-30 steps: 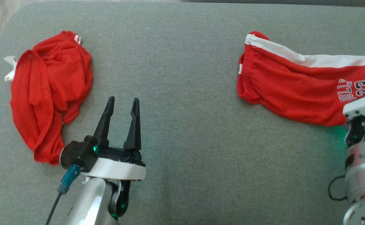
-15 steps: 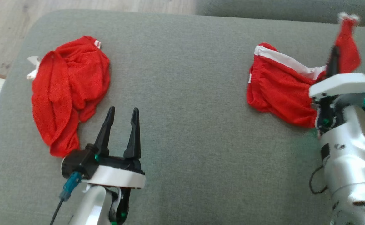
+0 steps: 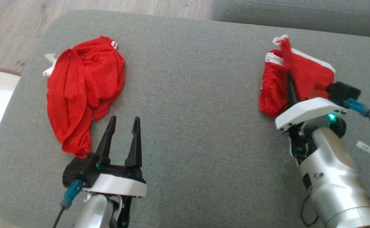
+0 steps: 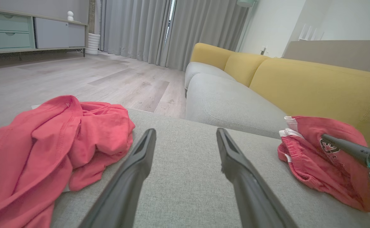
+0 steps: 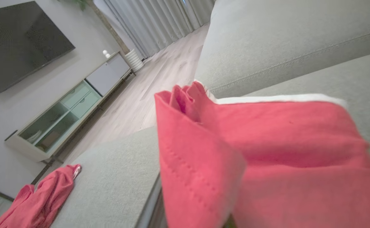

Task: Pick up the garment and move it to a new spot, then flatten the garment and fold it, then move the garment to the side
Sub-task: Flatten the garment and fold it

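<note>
Toward right end of cushion (image 3: 197, 95), right pincer (image 3: 289, 77) seemingly clamping shorts (image 3: 311, 74), left pincer (image 3: 124, 119) wide near shirt (image 3: 77, 88).

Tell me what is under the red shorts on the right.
The grey cushion lies under the red shorts, whose raised end the right gripper holds over the rest. The patch beneath the fabric is covered.
</note>
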Controlling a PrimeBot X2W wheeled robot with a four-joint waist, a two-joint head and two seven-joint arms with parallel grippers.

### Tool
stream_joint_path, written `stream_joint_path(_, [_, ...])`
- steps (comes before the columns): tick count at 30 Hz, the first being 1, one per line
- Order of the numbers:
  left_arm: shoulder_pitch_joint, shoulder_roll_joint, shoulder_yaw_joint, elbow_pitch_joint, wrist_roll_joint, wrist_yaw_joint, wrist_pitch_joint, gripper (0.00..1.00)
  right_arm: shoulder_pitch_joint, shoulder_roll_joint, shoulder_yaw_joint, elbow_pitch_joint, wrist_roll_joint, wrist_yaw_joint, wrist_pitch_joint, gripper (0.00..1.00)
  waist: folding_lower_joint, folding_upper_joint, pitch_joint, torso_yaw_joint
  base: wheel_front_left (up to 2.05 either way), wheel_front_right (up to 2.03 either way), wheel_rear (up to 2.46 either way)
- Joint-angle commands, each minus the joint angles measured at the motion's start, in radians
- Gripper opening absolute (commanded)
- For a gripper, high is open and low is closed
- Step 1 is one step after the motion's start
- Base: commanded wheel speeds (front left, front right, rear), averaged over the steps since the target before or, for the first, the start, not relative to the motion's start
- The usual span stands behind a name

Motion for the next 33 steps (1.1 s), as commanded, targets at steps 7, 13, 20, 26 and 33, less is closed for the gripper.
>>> stream_joint_path(7, [-0.021, 0.006, 0.049, -0.031, 0.003, 0.004, -0.005, 1.00, 0.005, 0.015, 0.228, -0.006, 0.015, -0.001, 0.000, 1.00, 0.0000, 0.0000, 0.000, -0.018, 0.00, 0.00, 0.00])
stream_joint_path(13, [-0.015, 0.006, 0.062, -0.031, 0.009, 0.004, -0.005, 1.00, 0.039, 0.015, 0.437, -0.080, 0.129, -0.001, 0.043, 1.00, 0.0000, 0.0000, -0.016, -0.060, 0.00, 0.00, 0.00])
stream_joint_path(20, [-0.014, 0.006, 0.081, -0.046, 0.014, -0.002, -0.005, 1.00, 0.030, 0.015, 0.473, -0.108, 0.123, -0.001, -0.024, 1.00, 0.0000, 0.0000, -0.037, -0.121, 0.00, 0.00, 0.00])
stream_joint_path(26, [-0.027, 0.006, 0.084, -0.093, 0.011, -0.009, -0.005, 1.00, 0.045, -0.047, 0.339, -0.131, 0.001, -0.001, -0.065, 1.00, 0.0000, 0.0000, -0.045, -0.175, 0.00, 0.00, 0.00])
stream_joint_path(33, [-0.033, 0.006, 0.085, -0.137, 0.015, -0.016, -0.005, 1.00, 0.191, -0.054, 0.031, -0.326, -0.266, -0.001, -0.069, 1.00, 0.0000, 0.0000, -0.042, -0.236, 0.00, 0.00, 0.00])
